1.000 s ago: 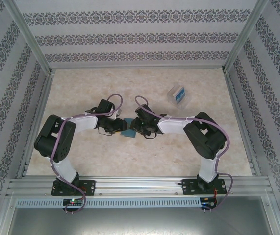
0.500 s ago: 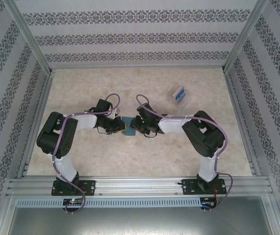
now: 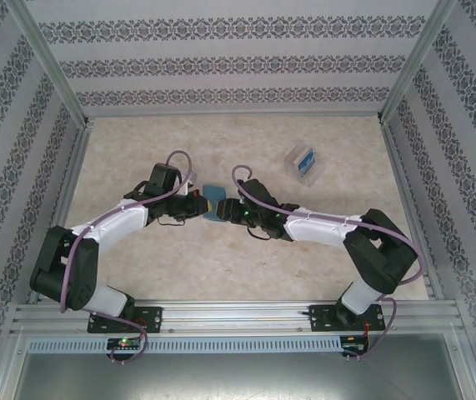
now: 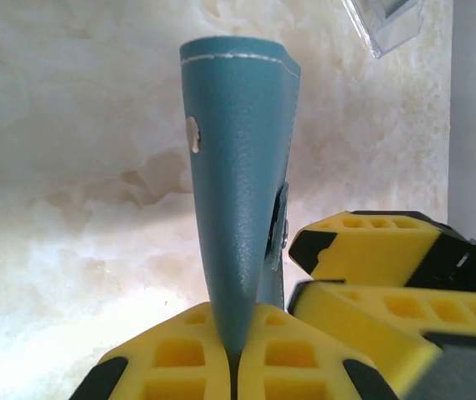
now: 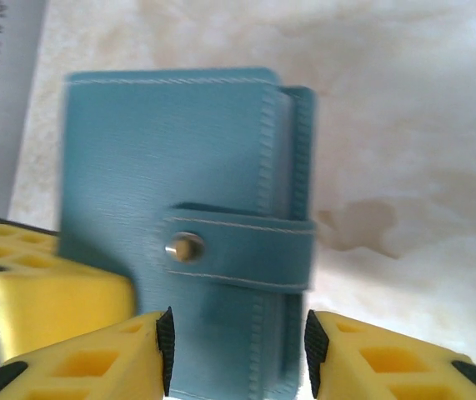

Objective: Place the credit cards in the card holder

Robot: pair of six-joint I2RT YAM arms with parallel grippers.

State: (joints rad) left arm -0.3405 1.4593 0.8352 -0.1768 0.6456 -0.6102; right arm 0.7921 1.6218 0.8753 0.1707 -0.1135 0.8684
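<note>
Pinching the lower edge of the card holder (image 4: 238, 167) in the left pincer (image 4: 231, 367), both pads pressed together on the teal leather. Holding it upright and edge-on, straight out from the fingertips and clear of the table (image 4: 71, 125), probably so that both faces are lying open to the other arm.

Poising the right pincer (image 5: 236, 350) just beside the left one, jaws spread, one fingertip standing to each side of the holder's near end without visibly squeezing it. Facing the closing strap (image 5: 246, 250) just ahead of those fingertips, its snap (image 5: 184, 247) fastened, which is keeping the holder shut and the inner pockets out of reach.

Judging by that, working on the opening step: needing to close the right pincer on the holder's body and take it over before the left pincer lets go. Risking a twist of the holder out of that narrow left grip if tugging sideways.

Leaving the credit cards (image 3: 307, 160) well apart from both pincers, far beyond the right one, standing in a clear stand (image 3: 294, 154) on the table, waiting untouched until the pockets are open.
</note>
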